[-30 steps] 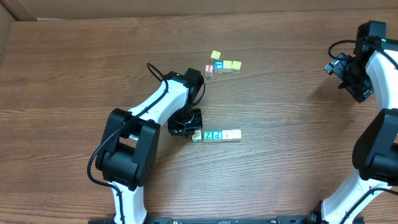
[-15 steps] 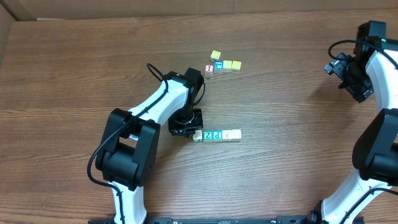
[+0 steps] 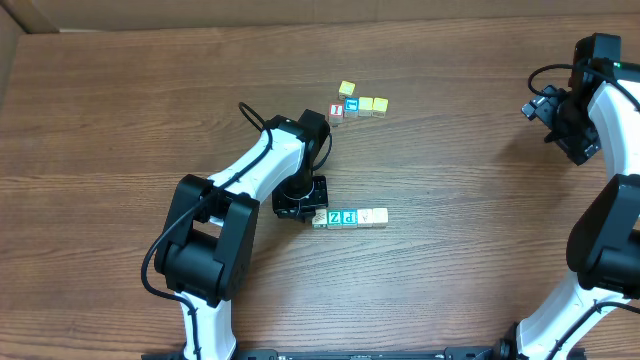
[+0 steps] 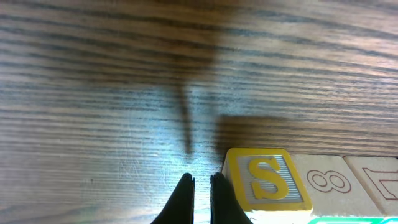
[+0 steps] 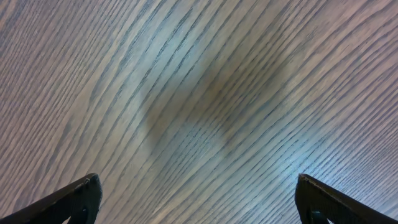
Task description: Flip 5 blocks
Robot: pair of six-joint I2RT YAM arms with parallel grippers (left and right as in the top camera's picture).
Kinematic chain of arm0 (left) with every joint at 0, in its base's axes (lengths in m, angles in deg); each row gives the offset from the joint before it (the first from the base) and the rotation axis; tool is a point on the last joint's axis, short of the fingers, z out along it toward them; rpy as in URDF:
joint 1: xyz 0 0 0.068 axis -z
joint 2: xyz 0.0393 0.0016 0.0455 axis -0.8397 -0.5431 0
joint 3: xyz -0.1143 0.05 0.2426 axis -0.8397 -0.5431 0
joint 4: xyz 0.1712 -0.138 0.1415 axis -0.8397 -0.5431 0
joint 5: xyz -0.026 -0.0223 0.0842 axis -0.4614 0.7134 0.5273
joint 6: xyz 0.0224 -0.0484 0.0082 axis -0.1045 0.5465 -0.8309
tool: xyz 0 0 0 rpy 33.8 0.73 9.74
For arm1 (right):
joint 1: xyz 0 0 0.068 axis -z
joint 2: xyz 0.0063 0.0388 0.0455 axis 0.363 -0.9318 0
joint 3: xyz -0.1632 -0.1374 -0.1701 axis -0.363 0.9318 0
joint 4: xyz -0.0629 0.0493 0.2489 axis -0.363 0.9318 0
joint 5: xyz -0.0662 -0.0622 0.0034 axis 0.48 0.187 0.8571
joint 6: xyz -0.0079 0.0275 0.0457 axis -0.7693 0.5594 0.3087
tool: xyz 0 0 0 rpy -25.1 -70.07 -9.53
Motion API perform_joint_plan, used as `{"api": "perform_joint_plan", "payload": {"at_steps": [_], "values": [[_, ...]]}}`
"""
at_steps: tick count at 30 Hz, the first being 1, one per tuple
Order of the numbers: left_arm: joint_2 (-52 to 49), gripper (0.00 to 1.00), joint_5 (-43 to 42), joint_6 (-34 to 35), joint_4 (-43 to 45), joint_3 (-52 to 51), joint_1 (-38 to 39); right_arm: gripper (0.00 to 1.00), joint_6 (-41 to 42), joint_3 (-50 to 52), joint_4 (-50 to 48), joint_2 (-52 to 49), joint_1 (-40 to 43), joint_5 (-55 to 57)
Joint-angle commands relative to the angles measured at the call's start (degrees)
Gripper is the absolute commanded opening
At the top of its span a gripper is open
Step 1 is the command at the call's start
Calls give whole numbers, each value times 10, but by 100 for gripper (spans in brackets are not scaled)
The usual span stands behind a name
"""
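Overhead view: your blocks (image 3: 346, 217) sit in a row at centre frame, left gripper (image 4: 201, 186) pinched shut, empty, beside its left end, right gripper (image 5: 196, 198) gaping wide at right edge; flips likely remain, count unclear.

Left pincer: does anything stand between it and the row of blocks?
Nothing visible does. The shut left pincer sits directly beside the end block of the row; its side shows a yellow-framed S.
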Motion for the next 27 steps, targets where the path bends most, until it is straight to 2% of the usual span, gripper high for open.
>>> {"api": "perform_joint_plan", "payload": {"at_steps": [1,7,14,20,27], "values": [[14,4,-6,-24,2,-5,3,100,-2,-10,0,16,0,6],[15,4,26,-23,-8,7,-2,100,-2,-10,0,16,0,6],[61,4,77,-21,-55,72,-38,100,-2,-10,0,16,0,6],[130,4,54,-23,-57,91,-90,100,-2,-10,0,16,0,6],[150,4,46,-53,-87,82,-97,100,-2,-10,-1,16,0,6]]}}
